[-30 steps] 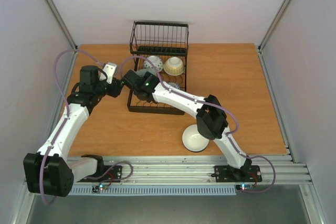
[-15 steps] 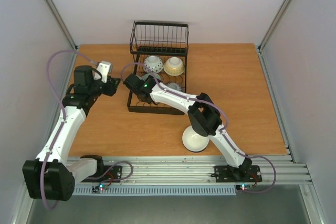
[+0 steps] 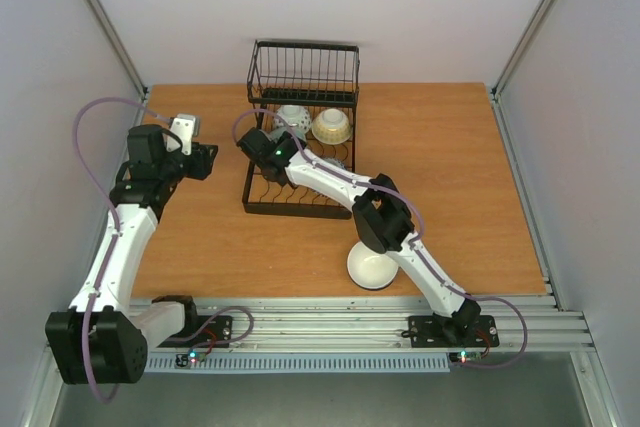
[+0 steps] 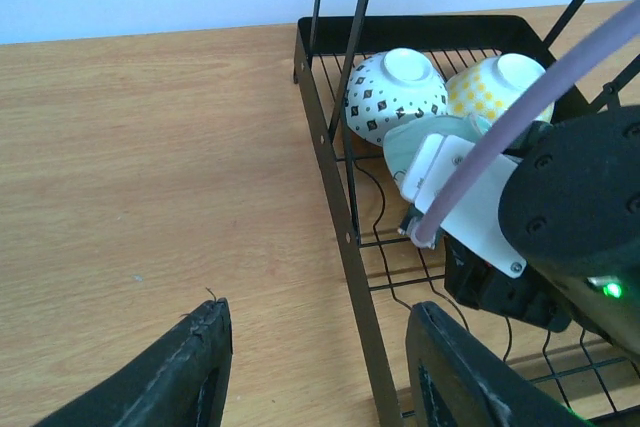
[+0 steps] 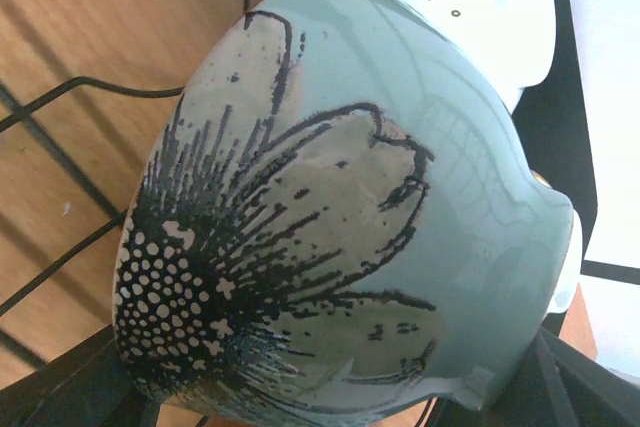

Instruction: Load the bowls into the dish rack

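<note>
Right pincer [image 5: 320,402] grasps the green bowl [image 5: 340,207]; ease it into the rack [image 5: 60,97] slot below, clear of the dotted bowl [image 5: 470,7] ahead. Left pincer [image 4: 318,327] hangs released.

The rack [image 3: 290,210] is standing on the desk [image 3: 440,167], toward the back and left of centre, with its basket [image 3: 303,72] rising at the far end. Two bowls are sitting in the rack just in front of the basket, the back-left bowl [image 4: 395,95] and the back-right bowl [image 4: 490,87], side by side. A third bowl [image 5: 340,217] is lying against the back-left bowl on its near side, inside the rack and between the fingers of the right hand [image 3: 255,139]. The left hand [image 3: 208,160] is hovering over the desk just left of the rack. A loose bowl [image 3: 372,269] is resting on the desk in front of the rack, to its right, partly under the right arm [image 3: 385,222].
</note>
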Tool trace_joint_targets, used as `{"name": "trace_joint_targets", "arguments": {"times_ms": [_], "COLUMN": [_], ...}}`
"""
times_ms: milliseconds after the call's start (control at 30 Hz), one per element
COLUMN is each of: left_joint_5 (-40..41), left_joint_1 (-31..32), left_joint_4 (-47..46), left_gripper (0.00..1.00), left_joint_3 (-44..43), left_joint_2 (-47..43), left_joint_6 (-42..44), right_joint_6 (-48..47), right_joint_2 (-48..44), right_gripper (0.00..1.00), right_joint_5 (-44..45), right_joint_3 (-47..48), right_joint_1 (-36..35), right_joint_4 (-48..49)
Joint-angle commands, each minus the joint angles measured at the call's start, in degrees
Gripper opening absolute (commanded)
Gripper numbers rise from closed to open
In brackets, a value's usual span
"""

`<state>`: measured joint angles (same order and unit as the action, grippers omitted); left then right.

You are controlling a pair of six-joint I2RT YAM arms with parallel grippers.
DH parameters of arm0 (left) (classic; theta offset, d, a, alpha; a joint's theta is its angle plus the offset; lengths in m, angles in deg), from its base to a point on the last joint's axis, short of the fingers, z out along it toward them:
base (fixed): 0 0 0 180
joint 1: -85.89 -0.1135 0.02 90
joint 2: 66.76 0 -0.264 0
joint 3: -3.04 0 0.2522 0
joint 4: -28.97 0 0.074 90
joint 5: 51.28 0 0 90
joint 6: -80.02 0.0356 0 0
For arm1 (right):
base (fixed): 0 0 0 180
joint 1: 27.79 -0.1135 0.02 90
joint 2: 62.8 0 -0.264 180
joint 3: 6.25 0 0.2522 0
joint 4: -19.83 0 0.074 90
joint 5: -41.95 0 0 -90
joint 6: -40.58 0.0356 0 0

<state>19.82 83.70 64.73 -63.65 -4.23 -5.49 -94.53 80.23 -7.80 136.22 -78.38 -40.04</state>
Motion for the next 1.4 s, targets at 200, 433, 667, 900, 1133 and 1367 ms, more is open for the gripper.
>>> {"name": "trace_joint_targets", "arguments": {"times_ms": [200, 433, 667, 900, 1133, 1367], "left_joint_5": [-1.72, -1.96, -1.90, -2.75, -10.02, -13.35], "left_joint_1": [-0.26, -0.26, -0.27, -0.27, -0.26, 1.87], "left_joint_4": [-3.52, -3.78, -3.92, -4.07, -1.01, 1.55], "left_gripper": [0.50, 0.50, 0.50, 0.50, 0.47, 0.45], "left_joint_3": [-1.44, -0.79, -0.62, -0.59, -2.36, -4.03], "left_joint_2": [-1.00, -0.73, -0.99, -0.88, 2.19, 4.46], "left_joint_6": [-0.38, -0.28, -0.18, -0.44, 0.20, 0.93], "right_joint_6": [1.60, 2.78, 4.34, 9.26, 20.09, 33.19], "right_joint_2": [2.74, 2.19, -2.78, -17.05, -38.56, -57.73], "right_gripper": [0.68, 0.99, 0.99, 0.99, 0.99, 0.83], "right_joint_5": [-3.15, -3.94, -6.32, -15.22, -20.08, -16.69], "right_joint_3": [1.10, 0.21, -5.89, -19.58, -39.64, -55.01], "right_joint_1": [1.19, 1.19, 0.85, 0.74, 0.75, 0.76], "right_joint_4": [-4.03, -3.82, -0.97, 4.81, 13.93, 8.52]}}
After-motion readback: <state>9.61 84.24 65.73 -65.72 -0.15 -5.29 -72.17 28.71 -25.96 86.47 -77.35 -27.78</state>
